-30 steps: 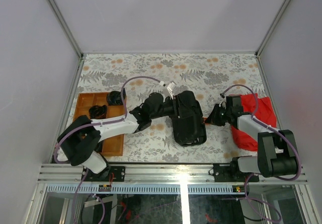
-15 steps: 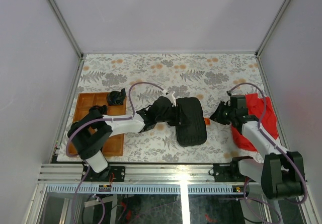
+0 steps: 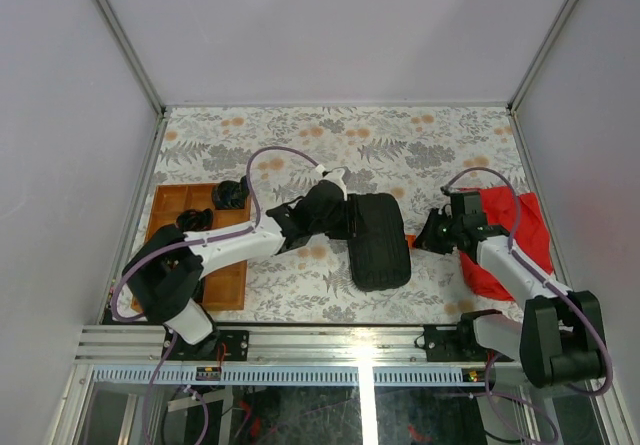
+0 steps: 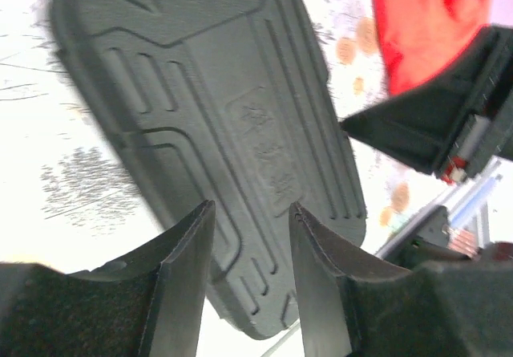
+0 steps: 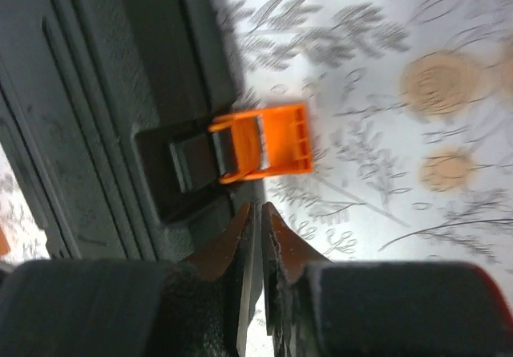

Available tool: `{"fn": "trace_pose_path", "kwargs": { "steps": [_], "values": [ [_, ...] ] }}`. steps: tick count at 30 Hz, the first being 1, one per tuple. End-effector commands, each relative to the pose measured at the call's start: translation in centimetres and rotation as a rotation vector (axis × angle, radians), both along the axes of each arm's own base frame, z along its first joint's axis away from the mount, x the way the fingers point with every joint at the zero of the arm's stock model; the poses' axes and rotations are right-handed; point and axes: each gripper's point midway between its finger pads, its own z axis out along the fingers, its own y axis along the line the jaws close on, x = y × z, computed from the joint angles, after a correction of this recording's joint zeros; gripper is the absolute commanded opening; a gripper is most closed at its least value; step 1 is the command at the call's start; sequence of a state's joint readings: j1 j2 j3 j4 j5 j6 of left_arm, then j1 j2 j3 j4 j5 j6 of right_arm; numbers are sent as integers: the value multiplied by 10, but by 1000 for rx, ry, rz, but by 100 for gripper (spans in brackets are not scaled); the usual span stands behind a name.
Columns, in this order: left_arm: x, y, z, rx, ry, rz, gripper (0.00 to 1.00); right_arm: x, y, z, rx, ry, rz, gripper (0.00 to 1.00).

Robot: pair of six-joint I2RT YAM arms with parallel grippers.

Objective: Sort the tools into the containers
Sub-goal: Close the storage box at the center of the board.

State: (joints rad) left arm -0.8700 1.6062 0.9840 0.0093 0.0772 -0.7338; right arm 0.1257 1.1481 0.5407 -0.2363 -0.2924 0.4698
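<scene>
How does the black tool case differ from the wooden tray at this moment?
The tool case is black ribbed plastic; the tray is orange-brown wood. The case is shut, with its orange latch sticking out at one side, while the tray is open on top and divided into compartments. The case lies in the middle of the table; the tray sits at the left edge. Both rest flat on the floral table.
</scene>
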Motion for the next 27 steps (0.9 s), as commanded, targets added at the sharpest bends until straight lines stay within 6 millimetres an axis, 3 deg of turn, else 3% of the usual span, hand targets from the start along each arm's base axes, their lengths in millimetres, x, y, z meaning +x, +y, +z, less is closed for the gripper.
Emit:
{"fn": "trace_pose_path", "kwargs": {
  "steps": [1, 5, 8, 10, 13, 18, 24, 27],
  "values": [
    [12, 29, 1, 138, -65, 95, 42, -3, 38, 17, 58, -25, 130, 14],
    [16, 44, -1, 210, -88, 126, 47, -4, 82, 27, 117, -57, 231, 14],
    [19, 56, -2, 265, -110, 151, 51, -1, 101, 33, 161, -83, 272, 14],
    [21, 64, -2, 302, -123, 163, 52, 3, 97, 34, 138, -102, 255, 14],
    [22, 72, -4, 343, -140, 167, 53, 9, 76, 35, 38, -142, 177, 19],
    [23, 65, -7, 362, -156, 100, 53, 3, 41, 25, -82, -138, 31, 30],
    [25, 63, -21, 412, -144, 72, 54, -13, 34, 2, -72, -70, -34, 31],
    [22, 66, -31, 428, -124, 71, 54, -11, 43, 2, -29, -85, -11, 33]
  ]
}}
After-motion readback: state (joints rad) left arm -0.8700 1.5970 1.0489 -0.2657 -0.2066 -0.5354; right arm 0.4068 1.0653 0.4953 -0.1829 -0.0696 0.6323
